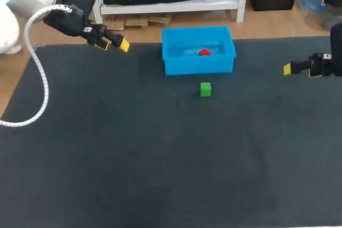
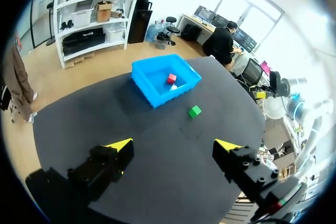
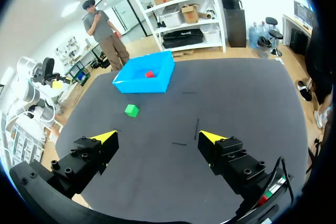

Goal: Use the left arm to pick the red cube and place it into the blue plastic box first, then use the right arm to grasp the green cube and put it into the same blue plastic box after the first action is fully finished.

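left arm (image 1: pixel 69 12) hangs over the far left corner of the dark surface (image 1: pixel 133 158); its wrist view shows the left jaws spread wide. at far centre the red cube (image 1: pixel 204 52) lies inside the blue plastic box (image 1: pixel 197 67), and the green cube (image 1: pixel 206 89) sits on the surface just near of the box. at the right edge the right jaws appear side-on from above; the wrist view shows them spread apart.

You're in a robotics lab. Your left arm (image 1: pixel 72 10) and right arm (image 1: pixel 336 46) flank a dark-matted work table (image 1: pixel 133 158).
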Controlling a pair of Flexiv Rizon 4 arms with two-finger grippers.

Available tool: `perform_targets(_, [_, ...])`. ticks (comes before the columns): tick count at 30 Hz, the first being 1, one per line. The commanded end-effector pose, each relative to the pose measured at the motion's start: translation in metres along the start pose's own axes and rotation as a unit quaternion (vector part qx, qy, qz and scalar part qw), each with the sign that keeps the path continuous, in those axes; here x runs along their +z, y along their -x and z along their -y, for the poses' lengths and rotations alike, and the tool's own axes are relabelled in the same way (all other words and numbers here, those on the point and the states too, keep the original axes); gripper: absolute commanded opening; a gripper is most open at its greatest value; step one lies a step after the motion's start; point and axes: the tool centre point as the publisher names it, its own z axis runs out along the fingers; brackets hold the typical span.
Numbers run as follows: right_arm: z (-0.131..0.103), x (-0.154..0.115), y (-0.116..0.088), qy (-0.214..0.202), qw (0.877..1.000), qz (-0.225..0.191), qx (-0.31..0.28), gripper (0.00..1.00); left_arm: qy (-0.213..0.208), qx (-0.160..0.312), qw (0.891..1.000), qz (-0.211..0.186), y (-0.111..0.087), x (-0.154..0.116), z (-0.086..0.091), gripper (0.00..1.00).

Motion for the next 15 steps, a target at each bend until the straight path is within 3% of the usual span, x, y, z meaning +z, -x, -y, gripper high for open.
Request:
perform_targets(1, [0.0005, 0.0006, 0.0002, 0.000, 1.000, 0.000, 0.000, 1.00, 0.003, 0.003, 1.000, 0.010, -0.0081, -0.0036, -0.0002, 1.00])
perform_targets(15, [0.0005, 0.0006, 0.0002, 0.000, 1.000, 0.000, 0.000, 1.00, 0.003, 0.003, 1.000, 0.010, -0.0081, -0.0036, -0.0002, 1.00])
